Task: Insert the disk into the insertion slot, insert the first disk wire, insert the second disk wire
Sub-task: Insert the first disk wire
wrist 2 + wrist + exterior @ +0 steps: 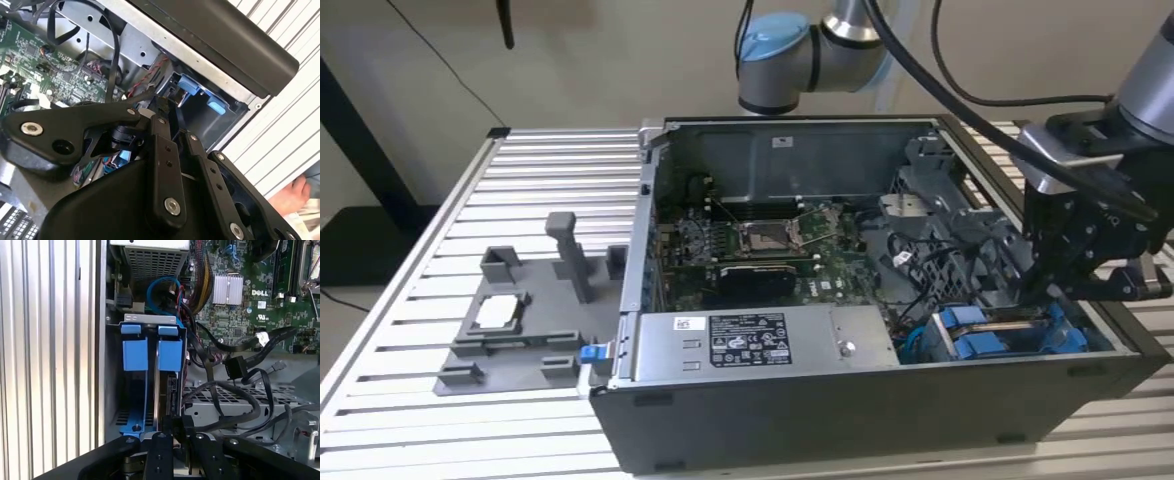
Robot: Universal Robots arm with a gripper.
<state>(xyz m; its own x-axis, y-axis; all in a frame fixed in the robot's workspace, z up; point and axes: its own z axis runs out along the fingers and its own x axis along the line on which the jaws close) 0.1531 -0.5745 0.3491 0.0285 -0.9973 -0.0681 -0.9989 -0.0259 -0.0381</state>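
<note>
The insertion slot (150,319), a grey metal cage with blue tabs (170,354), sits in the case corner, at the exterior view's right (987,335). The disk (167,385) stands edge-on inside one of its bays. A blue rail (141,410) lies in the neighbouring bay. My gripper (177,424) hangs over the disk's exposed end, its fingers (161,452) close together on a small black connector. A black wire (240,415) loops away from that connector. The gripper also shows in the second wrist view (167,107) and in the exterior view (1067,290). Another black connector (233,365) hangs loose beside the cage.
The open computer case (854,400) lies on a slatted table (547,200). Inside are a motherboard (761,240) and a grey power supply (747,340). A grey fixture (520,330) sits at the exterior view's left. A person's hand (295,195) is near the case's outer wall.
</note>
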